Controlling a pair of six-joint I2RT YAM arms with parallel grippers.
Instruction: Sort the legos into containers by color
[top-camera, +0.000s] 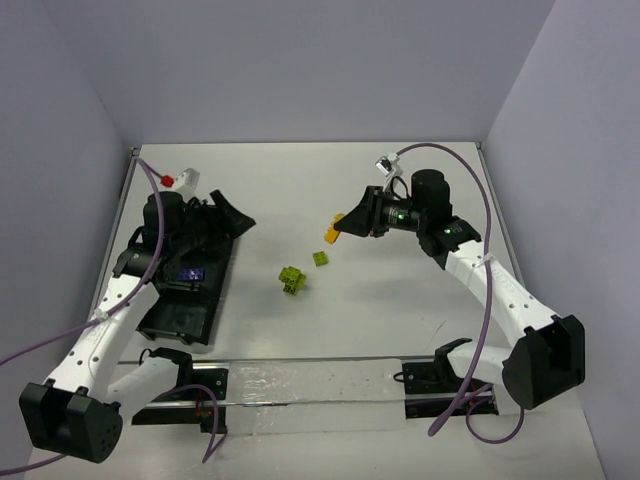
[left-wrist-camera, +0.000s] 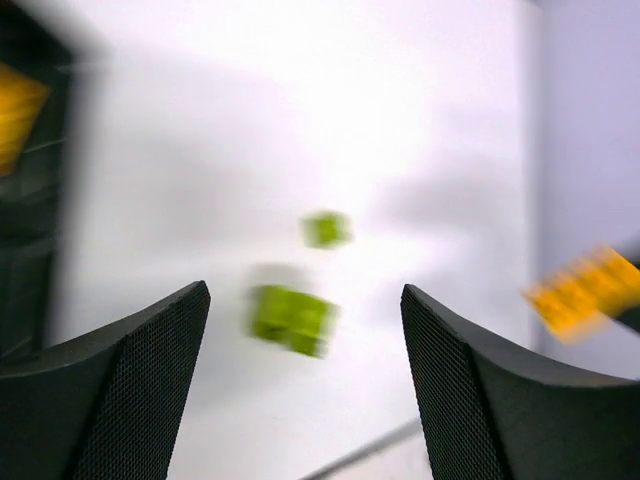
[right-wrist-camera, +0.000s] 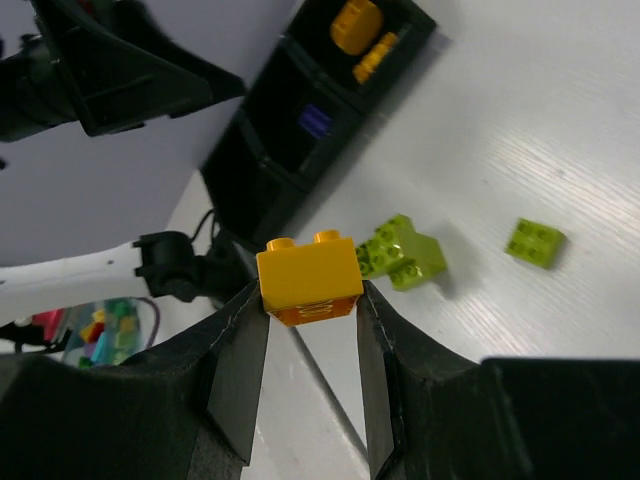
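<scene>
My right gripper (right-wrist-camera: 310, 300) is shut on an orange-yellow brick (right-wrist-camera: 308, 275) and holds it above the table; it sits right of centre in the top view (top-camera: 345, 222). A lime-green clump (top-camera: 292, 280) and a small flat green brick (top-camera: 321, 259) lie mid-table, and both show in the right wrist view, clump (right-wrist-camera: 400, 252) and flat brick (right-wrist-camera: 535, 243). The black tray (top-camera: 175, 320) lies at the left with a blue-purple brick (top-camera: 192, 272) in one compartment and orange pieces (right-wrist-camera: 355, 25) in another. My left gripper (top-camera: 235, 212) is open and empty by the tray's far end.
The held orange-yellow brick (top-camera: 330, 236) shows just below my right fingertips in the top view. The left wrist view is blurred: green clump (left-wrist-camera: 292, 318), small green brick (left-wrist-camera: 326, 229), orange at the right (left-wrist-camera: 580, 292). A metal rail (top-camera: 300, 385) runs along the near edge.
</scene>
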